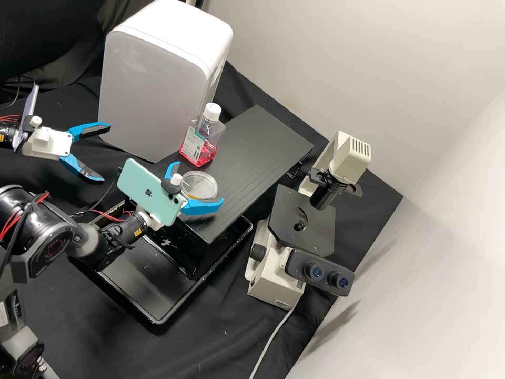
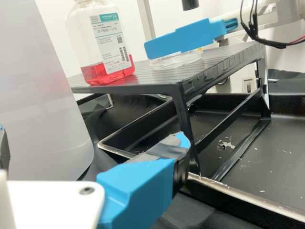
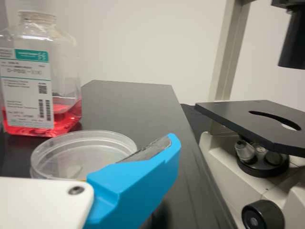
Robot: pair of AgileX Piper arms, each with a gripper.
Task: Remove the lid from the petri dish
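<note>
1. Petri dish (image 1: 199, 184): sitting on the black ribbed rack (image 1: 263, 142), at the end nearest the arms. Its clear lid (image 3: 81, 148) is appearing to sit in place.
2. Right gripper (image 1: 199, 182): hanging at the dish, its blue fingers (image 3: 138, 176) spreading wide to either side of it. Whether they are touching the rim cannot be told.
3. Left gripper (image 1: 105, 152): hanging wide open and holding nothing, just beside the white box (image 1: 158, 68), well apart from the dish.
4. Bottle (image 1: 201, 138): standing upright on the rack just behind the dish, holding red liquid under a white cap.
5. Black tray (image 1: 158, 300): lying under the rack.
6. Microscope (image 1: 305, 237): standing near the rack's right side.
</note>
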